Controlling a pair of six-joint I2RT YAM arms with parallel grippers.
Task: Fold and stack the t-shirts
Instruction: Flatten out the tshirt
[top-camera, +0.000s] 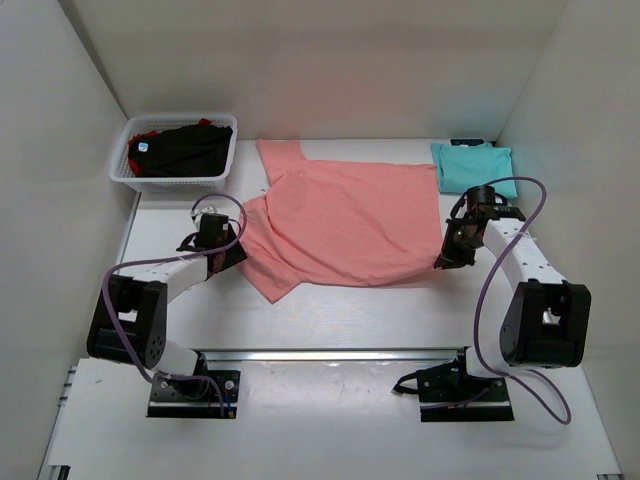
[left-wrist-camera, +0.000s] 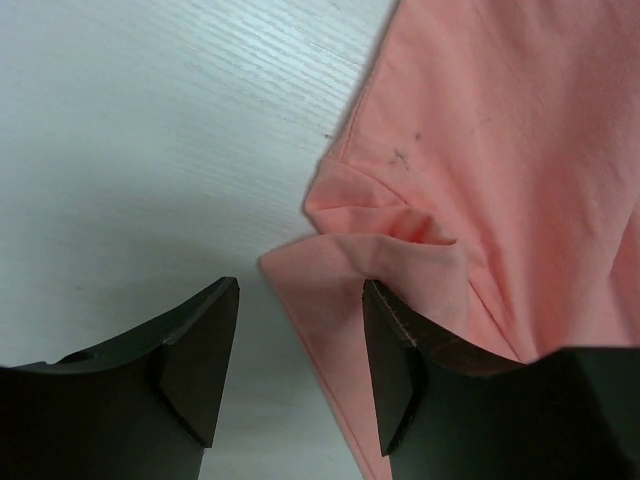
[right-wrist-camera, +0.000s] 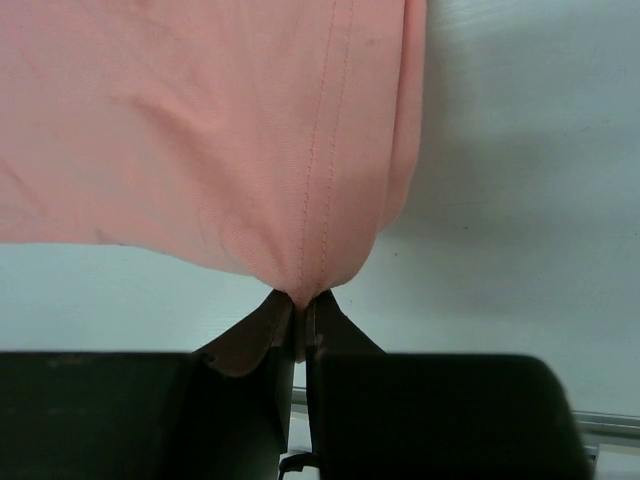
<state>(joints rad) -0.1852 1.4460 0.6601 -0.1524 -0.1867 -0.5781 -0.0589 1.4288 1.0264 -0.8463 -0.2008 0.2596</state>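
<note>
A large salmon-pink t-shirt (top-camera: 340, 220) lies spread across the middle of the table. My left gripper (top-camera: 233, 255) is at its left sleeve, open. In the left wrist view the sleeve's edge (left-wrist-camera: 330, 290) lies between the jaws of the left gripper (left-wrist-camera: 300, 345), and the right finger (left-wrist-camera: 395, 370) sits over the cloth. My right gripper (top-camera: 443, 262) is shut on the shirt's near right hem corner. The right wrist view shows the stitched hem (right-wrist-camera: 320, 200) bunched into the closed tips of the right gripper (right-wrist-camera: 303, 310). A folded teal t-shirt (top-camera: 473, 165) rests at the back right.
A white mesh basket (top-camera: 170, 183) at the back left holds a black shirt (top-camera: 185, 148) and a red one (top-camera: 146, 133). White walls close in the table on three sides. A metal rail (top-camera: 330, 353) runs along the near edge.
</note>
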